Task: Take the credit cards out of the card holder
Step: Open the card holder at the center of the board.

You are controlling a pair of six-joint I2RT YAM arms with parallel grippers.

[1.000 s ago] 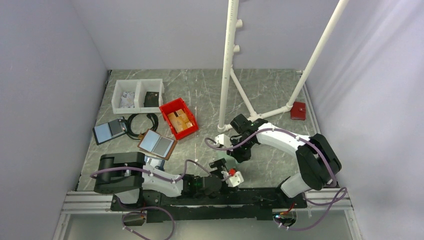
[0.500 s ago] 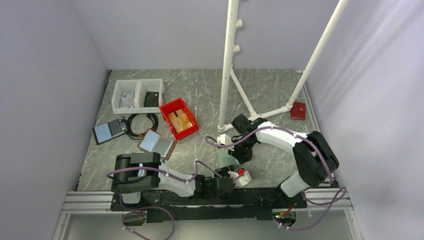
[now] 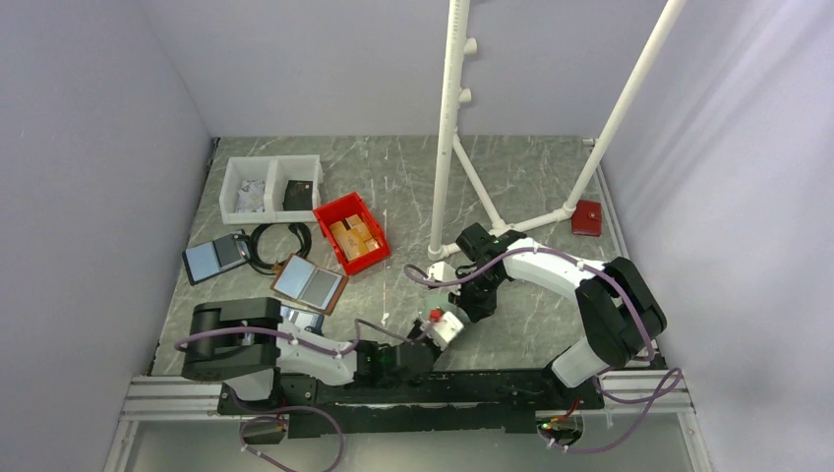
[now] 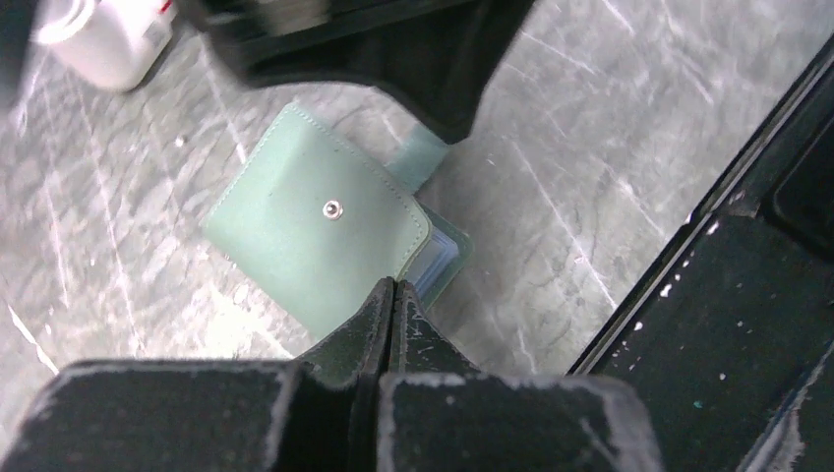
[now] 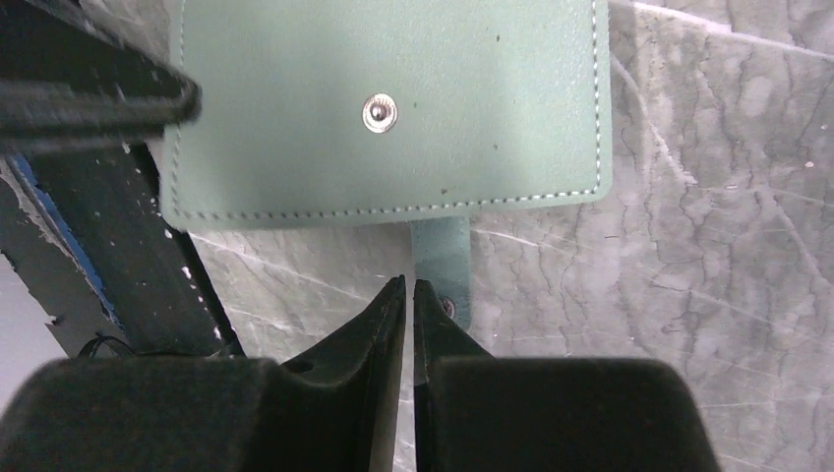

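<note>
Left wrist view: two claws meet at a folded green card holder (image 4: 315,221) lying on the grey bench (image 4: 610,147).

Nearest, the left claw (image 4: 393,287) is squeezed tight shut. Its tips are at the near edge of the card holder, next to the corner where pale blue pockets (image 4: 447,258) peek out. I cannot tell if it pinches anything. The holder lies flat with its snap button (image 4: 333,208) facing up. On its far side, the right claw (image 5: 409,285) is almost shut, with only a thin slit, and its tips are at the little tab (image 5: 440,254). Farther back on the left lie a brown-edged folder (image 3: 309,283), a dark-edged folder (image 3: 214,258), a black cable loop (image 3: 280,246), a red bin (image 3: 352,232) and a white tray (image 3: 272,185). White poles (image 3: 450,128) stand at the back, with a small red block (image 3: 587,217) near them.
</note>
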